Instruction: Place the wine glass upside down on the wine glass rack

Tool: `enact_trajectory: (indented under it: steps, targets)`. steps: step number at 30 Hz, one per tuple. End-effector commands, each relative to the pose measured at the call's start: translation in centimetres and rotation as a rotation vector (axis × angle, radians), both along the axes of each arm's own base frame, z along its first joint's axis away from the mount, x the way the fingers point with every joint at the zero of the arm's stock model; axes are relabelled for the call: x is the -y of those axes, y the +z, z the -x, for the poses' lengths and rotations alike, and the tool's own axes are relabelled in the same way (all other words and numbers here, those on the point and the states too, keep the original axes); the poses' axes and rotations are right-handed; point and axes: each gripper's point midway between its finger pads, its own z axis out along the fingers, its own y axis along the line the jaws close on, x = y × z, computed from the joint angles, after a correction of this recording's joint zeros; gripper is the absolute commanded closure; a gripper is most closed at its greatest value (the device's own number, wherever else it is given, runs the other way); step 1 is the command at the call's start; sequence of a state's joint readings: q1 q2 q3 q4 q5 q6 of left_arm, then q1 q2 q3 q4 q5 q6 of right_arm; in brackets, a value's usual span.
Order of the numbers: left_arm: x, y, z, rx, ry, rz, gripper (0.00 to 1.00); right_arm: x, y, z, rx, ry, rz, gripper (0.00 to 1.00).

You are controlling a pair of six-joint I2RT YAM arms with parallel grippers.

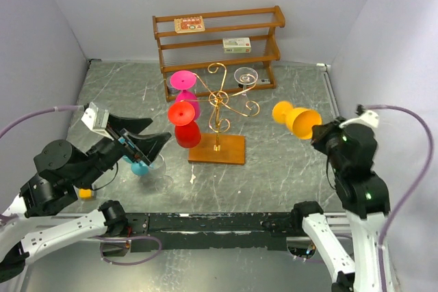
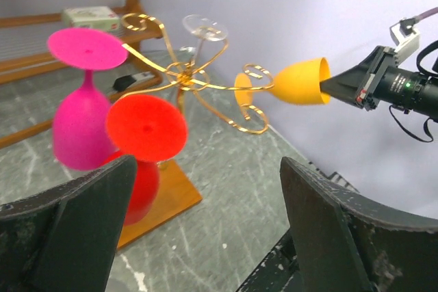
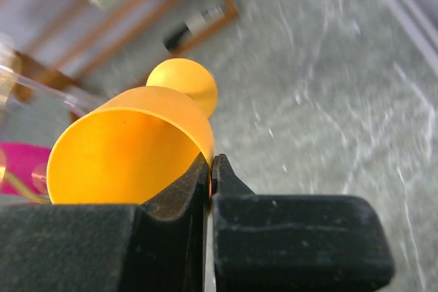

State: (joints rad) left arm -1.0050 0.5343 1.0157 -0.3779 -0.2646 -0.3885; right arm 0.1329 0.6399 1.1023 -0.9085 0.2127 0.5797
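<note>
My right gripper [image 1: 320, 130] is shut on the rim of the yellow wine glass [image 1: 301, 120], with one finger inside the bowl and one outside. The glass [image 3: 130, 148] lies on its side above the table, its foot pointing at the wine glass rack [image 1: 219, 111], a gold wire stand on a square wooden base just to its left. In the left wrist view the glass [image 2: 298, 81] hangs close to a scroll arm of the rack [image 2: 185, 76]. My left gripper [image 1: 147, 135] stands open and empty at the left [image 2: 205, 169].
A pink glass [image 1: 183, 87], a red glass [image 1: 185, 124] and a clear glass [image 1: 245, 76] hang upside down on the rack. A blue glass [image 1: 142, 166] stands under my left gripper. A brown wooden shelf [image 1: 217, 39] holding small boxes stands at the back.
</note>
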Motion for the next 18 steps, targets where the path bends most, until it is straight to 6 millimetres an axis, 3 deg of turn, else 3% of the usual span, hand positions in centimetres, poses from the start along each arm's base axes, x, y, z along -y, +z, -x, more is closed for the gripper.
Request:
enact_trajectory:
  steps: [1,4,10,18]
  targets:
    - [2.0,4.5,1.8,0.102,-0.143,0.098,0.03,1.0,8.4,1.2,0.345,-0.05,-0.037,1.0]
    - [3.4,6.2,2.5,0.137,-0.217,0.14,0.05,0.5,12.5,2.7,0.532,-0.01,-0.078,1.0]
    - [6.5,9.8,3.3,0.182,-0.347,0.287,0.13,-1.9,18.5,5.9,0.816,0.153,-0.133,1.0]
    - [11.9,12.4,3.6,0.185,-0.541,0.391,0.13,-4.3,21.3,7.2,0.967,0.297,-0.198,1.0]
